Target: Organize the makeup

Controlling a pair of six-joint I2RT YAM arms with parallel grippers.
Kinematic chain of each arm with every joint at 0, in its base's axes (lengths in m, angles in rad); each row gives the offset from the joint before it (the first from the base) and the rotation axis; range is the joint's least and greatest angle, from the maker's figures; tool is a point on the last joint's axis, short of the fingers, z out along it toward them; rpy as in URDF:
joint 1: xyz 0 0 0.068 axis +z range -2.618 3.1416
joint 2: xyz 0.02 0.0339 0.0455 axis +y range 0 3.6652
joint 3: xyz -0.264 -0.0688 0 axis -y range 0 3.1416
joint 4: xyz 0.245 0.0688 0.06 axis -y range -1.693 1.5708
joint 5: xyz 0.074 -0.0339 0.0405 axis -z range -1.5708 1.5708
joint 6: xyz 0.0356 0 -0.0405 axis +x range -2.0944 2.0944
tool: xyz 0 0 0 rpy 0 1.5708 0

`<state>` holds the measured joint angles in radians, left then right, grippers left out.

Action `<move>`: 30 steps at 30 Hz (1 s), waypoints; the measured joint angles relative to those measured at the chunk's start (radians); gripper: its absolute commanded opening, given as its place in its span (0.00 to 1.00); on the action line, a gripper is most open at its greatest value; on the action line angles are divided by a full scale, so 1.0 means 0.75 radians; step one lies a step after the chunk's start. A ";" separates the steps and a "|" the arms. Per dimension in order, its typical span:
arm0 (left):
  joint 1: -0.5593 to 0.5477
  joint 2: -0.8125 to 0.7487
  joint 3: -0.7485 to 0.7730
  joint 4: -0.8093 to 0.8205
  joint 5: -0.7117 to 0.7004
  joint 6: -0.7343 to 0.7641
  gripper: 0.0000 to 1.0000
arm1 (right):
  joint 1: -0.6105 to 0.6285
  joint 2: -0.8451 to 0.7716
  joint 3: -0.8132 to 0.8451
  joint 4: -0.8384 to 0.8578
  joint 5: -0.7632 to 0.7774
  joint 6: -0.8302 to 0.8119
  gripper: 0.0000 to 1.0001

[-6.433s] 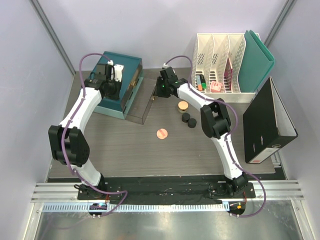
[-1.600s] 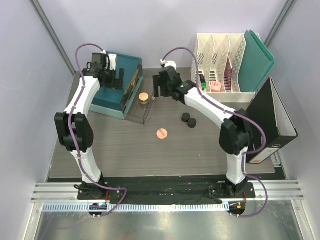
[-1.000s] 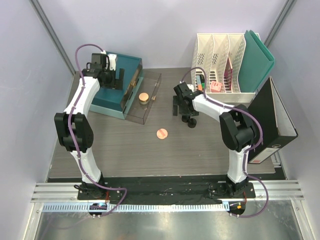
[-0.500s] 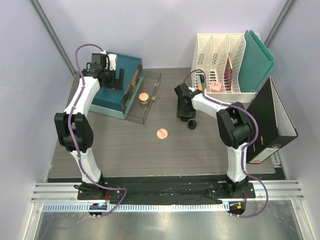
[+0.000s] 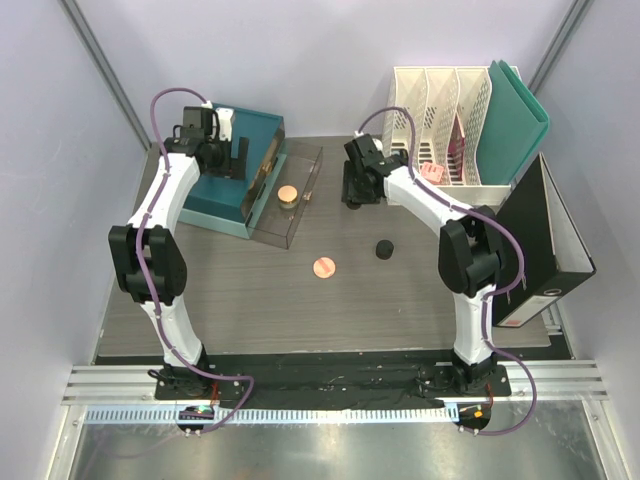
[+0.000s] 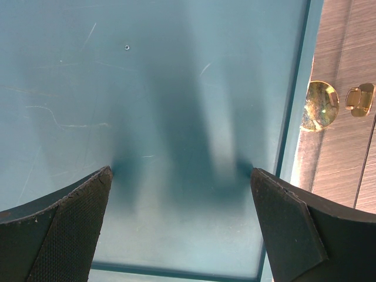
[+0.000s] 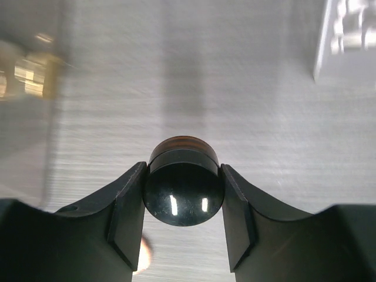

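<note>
R claw clamps blk jar; woodgrain table.

Table: grey-brown wood-grain top, matte, fine horizontal streaks up close in the right wrist view. Walls are pale lavender panels on three sides. Grey metal struts run diagonally in the back corners, left and right. A black strip lies along the near table edge, then aluminium rails, a white toothed strip and bare sheet metal with a soft glare patch. Back right are white file holders, with a teal folder leaning against them. A black binder stands upright at the right edge. Lighting is even and diffuse, with weak shadows.
</note>
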<state>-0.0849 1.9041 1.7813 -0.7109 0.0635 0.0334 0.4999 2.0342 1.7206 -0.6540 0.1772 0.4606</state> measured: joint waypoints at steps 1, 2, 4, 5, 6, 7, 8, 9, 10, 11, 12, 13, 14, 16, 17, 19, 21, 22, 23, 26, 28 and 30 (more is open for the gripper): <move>0.000 0.000 0.001 0.000 0.000 0.000 1.00 | 0.005 0.003 0.034 -0.003 -0.006 -0.007 0.04; 0.000 0.000 0.001 0.000 0.000 0.000 1.00 | 0.013 0.007 0.075 -0.006 -0.009 -0.016 0.04; 0.000 0.000 0.000 0.000 0.000 0.000 1.00 | 0.034 0.023 0.157 -0.012 -0.015 -0.035 0.05; 0.000 0.000 0.001 0.000 0.000 0.000 1.00 | 0.046 0.035 0.192 -0.015 -0.017 -0.046 0.05; 0.000 0.001 0.000 0.000 0.000 -0.001 1.00 | 0.064 0.051 0.233 -0.015 -0.020 -0.058 0.05; 0.000 0.001 0.001 0.000 0.001 -0.001 1.00 | 0.086 0.076 0.285 -0.020 -0.026 -0.073 0.05; 0.000 0.001 0.001 0.000 0.001 -0.001 1.00 | 0.103 0.095 0.317 -0.019 -0.031 -0.083 0.05; 0.000 0.001 0.001 0.000 0.001 -0.001 1.00 | 0.127 0.121 0.359 -0.024 -0.041 -0.092 0.05; 0.000 0.001 0.001 0.000 0.001 0.000 1.00 | 0.148 0.150 0.401 -0.032 -0.051 -0.101 0.06; 0.000 0.001 0.001 0.000 0.001 0.000 1.00 | 0.170 0.180 0.443 -0.040 -0.065 -0.111 0.06; 0.000 0.001 0.001 0.000 0.001 0.000 1.00 | 0.190 0.210 0.480 -0.041 -0.074 -0.121 0.06; 0.000 0.001 0.001 0.000 0.001 -0.001 1.00 | 0.212 0.244 0.522 -0.048 -0.088 -0.130 0.07; 0.000 0.001 0.001 0.000 0.001 0.000 1.00 | 0.225 0.268 0.551 -0.054 -0.099 -0.136 0.07; 0.000 0.001 0.001 0.000 0.000 -0.001 1.00 | 0.255 0.320 0.608 -0.064 -0.129 -0.152 0.09; 0.000 0.001 0.001 0.000 0.000 -0.001 1.00 | 0.267 0.338 0.628 -0.071 -0.141 -0.156 0.09; 0.000 0.001 0.001 0.000 0.001 0.000 1.00 | 0.288 0.380 0.679 -0.084 -0.179 -0.164 0.09; 0.000 0.001 0.001 0.000 0.001 0.000 1.00 | 0.298 0.408 0.712 -0.097 -0.218 -0.165 0.11; 0.000 0.001 0.001 0.000 0.001 0.000 1.00 | 0.300 0.416 0.720 -0.100 -0.232 -0.165 0.11; 0.000 0.001 0.001 0.000 0.001 0.000 1.00 | 0.300 0.425 0.729 -0.105 -0.250 -0.165 0.13; 0.000 0.001 0.001 0.000 0.001 0.000 1.00 | 0.301 0.444 0.739 -0.109 -0.292 -0.163 0.21; 0.000 0.001 0.001 0.000 0.001 0.000 1.00 | 0.303 0.456 0.740 -0.113 -0.319 -0.163 0.28; 0.000 0.001 0.001 0.000 0.001 0.000 1.00 | 0.303 0.469 0.740 -0.116 -0.343 -0.162 0.42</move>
<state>-0.0849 1.9045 1.7817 -0.7109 0.0643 0.0334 0.7273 2.3859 2.2753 -0.7414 -0.0799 0.3389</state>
